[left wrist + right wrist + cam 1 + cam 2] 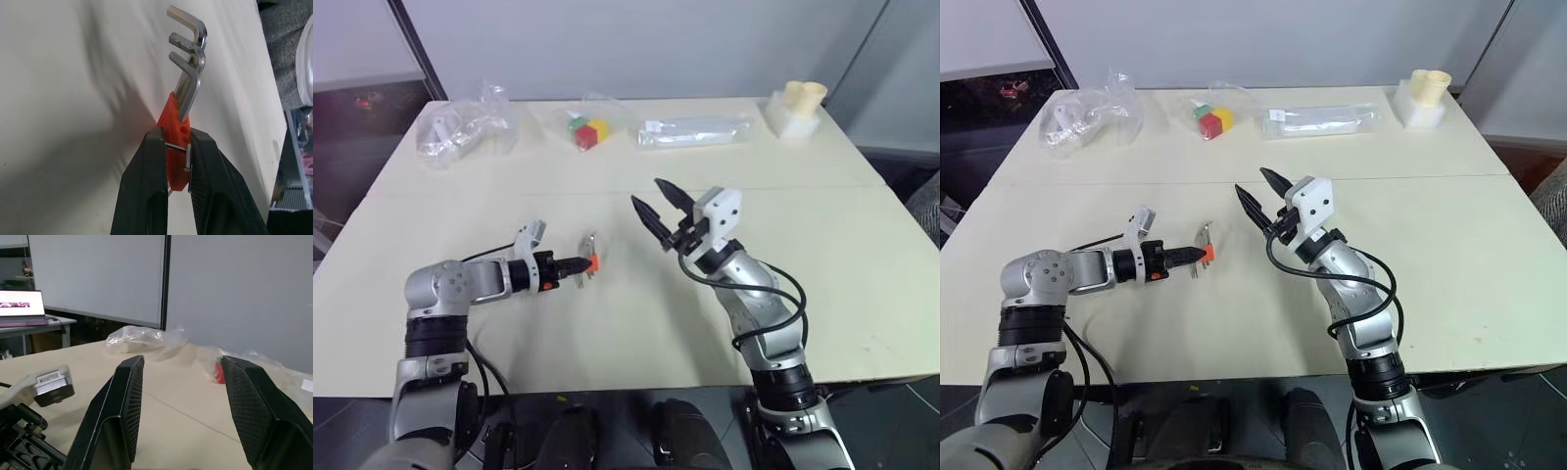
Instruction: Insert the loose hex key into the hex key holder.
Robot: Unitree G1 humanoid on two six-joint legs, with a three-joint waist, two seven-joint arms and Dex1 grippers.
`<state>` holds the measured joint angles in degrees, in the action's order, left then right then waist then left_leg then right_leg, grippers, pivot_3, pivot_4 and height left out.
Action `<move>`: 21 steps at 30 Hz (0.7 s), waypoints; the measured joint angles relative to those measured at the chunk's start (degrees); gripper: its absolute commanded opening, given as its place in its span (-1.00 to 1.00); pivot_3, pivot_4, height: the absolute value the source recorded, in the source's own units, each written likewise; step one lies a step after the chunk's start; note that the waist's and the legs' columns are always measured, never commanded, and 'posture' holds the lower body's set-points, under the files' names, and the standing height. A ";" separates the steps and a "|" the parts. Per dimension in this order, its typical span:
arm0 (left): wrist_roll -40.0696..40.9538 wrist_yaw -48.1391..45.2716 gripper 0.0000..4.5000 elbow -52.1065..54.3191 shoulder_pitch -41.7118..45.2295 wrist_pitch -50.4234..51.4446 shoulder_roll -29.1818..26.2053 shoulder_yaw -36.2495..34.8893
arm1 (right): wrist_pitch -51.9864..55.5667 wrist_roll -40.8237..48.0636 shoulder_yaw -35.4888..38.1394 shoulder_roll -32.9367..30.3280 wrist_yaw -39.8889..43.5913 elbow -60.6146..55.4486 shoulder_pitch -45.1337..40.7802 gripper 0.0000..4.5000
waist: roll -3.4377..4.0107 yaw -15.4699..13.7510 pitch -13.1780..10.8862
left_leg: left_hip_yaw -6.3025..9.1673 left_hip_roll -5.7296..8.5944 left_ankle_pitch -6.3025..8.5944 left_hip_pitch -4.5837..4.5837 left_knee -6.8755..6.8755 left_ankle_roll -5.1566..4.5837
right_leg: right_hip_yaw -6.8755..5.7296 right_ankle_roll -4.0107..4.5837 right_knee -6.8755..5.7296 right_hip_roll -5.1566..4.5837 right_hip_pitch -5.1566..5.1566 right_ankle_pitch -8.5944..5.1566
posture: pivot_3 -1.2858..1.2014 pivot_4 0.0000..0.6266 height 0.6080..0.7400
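Observation:
My left gripper is shut on the hex key holder, a small orange-red block, low over the table's near left part. In the left wrist view the two black fingers pinch the block, and several bent grey keys stick out of its far side. I cannot tell whether it touches the tabletop. My right gripper hangs open in mid-air to the right of the holder, tilted upward, with nothing between its fingers. No loose hex key is in view.
Along the table's far edge lie a crumpled clear bag, a bag with red, green and yellow cubes, a long clear packet and a white block with cream cylinders.

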<state>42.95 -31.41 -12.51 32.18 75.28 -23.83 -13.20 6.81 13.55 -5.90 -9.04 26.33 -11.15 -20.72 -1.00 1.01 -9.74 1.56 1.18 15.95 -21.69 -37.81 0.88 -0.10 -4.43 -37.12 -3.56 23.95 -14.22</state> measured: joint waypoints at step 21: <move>-1.21 1.94 0.97 -6.21 3.31 -4.45 -2.56 -2.05 | -0.99 -0.95 -0.54 0.02 0.60 0.20 -0.05 0.16 | -0.08 0.22 0.04 | 0.01 -0.08 -0.04 1.21 0.80 0.08 | 0.06 0.21 0.13 0.04 -0.78 -0.13 | 0.03 -0.52 1.00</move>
<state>41.74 -29.47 -18.72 35.49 70.83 -26.39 -15.26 5.82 12.60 -6.44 -9.02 26.93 -10.95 -20.77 -1.09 1.23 -9.70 1.57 1.10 15.92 -20.48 -37.01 0.96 -0.04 -4.22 -36.99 -3.52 23.17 -14.34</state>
